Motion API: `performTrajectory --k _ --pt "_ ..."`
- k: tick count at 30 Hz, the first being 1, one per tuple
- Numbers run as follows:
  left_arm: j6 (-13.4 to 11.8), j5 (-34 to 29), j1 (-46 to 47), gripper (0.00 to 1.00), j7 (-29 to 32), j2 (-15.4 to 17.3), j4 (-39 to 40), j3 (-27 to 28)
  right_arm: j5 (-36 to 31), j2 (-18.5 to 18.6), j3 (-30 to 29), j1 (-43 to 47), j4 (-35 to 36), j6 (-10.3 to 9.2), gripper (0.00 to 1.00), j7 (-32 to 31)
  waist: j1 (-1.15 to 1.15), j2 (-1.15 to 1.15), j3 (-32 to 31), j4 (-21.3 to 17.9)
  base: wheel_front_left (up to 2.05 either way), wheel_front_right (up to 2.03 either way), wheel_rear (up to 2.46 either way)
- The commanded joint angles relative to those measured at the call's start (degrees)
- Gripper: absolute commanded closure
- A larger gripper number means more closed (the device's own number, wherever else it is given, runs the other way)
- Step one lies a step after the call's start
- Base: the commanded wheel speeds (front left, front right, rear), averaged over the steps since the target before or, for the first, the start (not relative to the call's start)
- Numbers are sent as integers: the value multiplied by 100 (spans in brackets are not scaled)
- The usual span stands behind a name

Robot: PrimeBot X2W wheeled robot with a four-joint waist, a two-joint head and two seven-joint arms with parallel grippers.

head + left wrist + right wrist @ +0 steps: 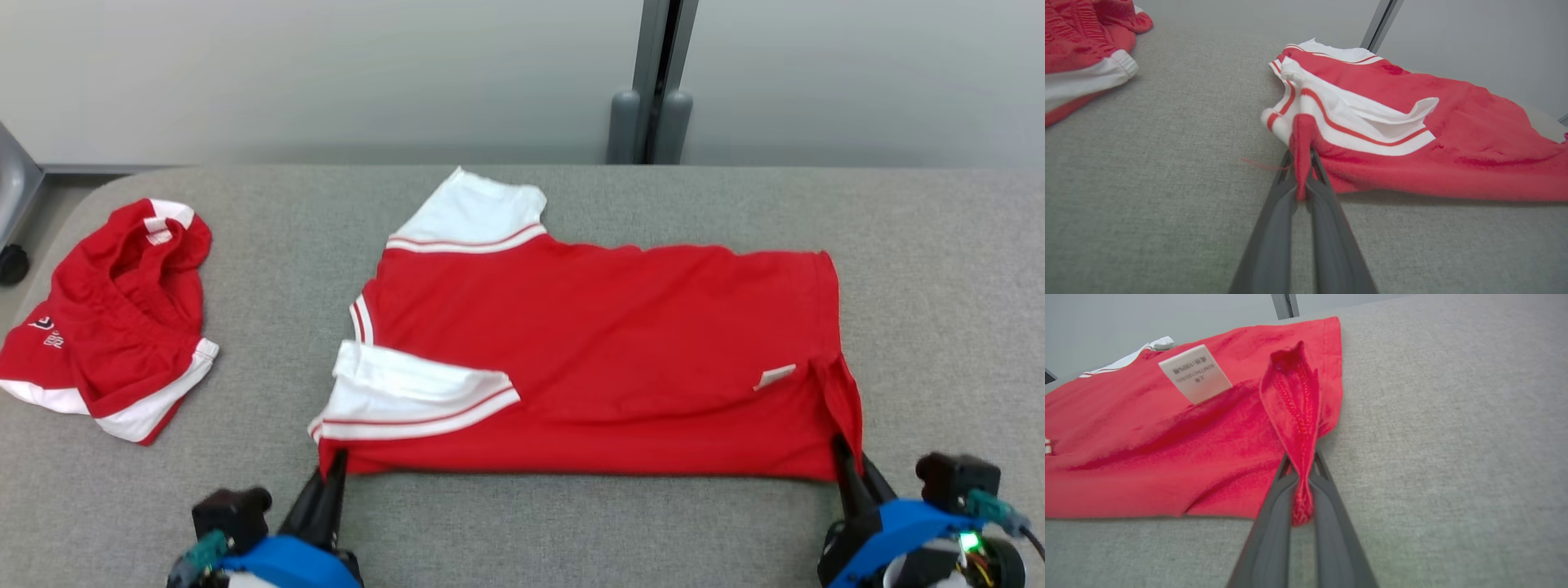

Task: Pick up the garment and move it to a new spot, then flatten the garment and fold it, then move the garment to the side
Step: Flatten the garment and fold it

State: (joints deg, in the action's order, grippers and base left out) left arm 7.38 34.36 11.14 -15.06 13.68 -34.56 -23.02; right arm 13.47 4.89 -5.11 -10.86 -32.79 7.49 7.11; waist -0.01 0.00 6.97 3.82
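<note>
**Shirt pinched at both near corners, being pulled toward front edge**

Red garment (604, 351) with white sleeves, spread sideways on grey table (571, 531), collar end toward left, hem toward right. Near sleeve turned in over body; far sleeve lying flat, pointing toward back edge. Near shoulder corner clamped in left gripper (336, 465), a tuft of red cloth squeezed between its closed fingers. Near hem corner clamped in right gripper (842, 453), stitched edge drawn up into a ridge between its closed fingers.

Judged from layout: pick-up, relocation and flattening finished; folding barely started, likely drawing whole shirt nearer before letting go of it. Left to do: remaining folds, then shift to side.

Crumpled garment (114, 318), also red and white, heaped near left end of table, well apart from both grippers.

Writing: white care label (1194, 373) sewn near hem, seen upside down from right wrist, "100%" legible, other small characters unreadable. White logo (45, 331) on crumpled garment too small to read.
</note>
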Motion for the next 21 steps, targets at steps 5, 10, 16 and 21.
performTrajectory --k 5,10,16,21 --pt "-85 -164 -760 100 -15 -133 377 146 244 -39 -71 847 631 1 100 -232 1 0 -279 -8 0 0 0" --pt "-124 -224 -1098 100 -15 -191 596 208 268 -59 -178 1306 1181 1 100 -462 1 0 -337 4 0 0 0" --pt "-131 -275 -1334 100 -15 -140 753 221 255 -125 -283 1805 1859 1 100 -878 1 0 -335 26 0 0 0" --pt "-223 -322 -1327 0 -15 -161 810 381 304 -161 -269 1872 1957 1 0 -946 1 0 -354 -11 0 0 0"
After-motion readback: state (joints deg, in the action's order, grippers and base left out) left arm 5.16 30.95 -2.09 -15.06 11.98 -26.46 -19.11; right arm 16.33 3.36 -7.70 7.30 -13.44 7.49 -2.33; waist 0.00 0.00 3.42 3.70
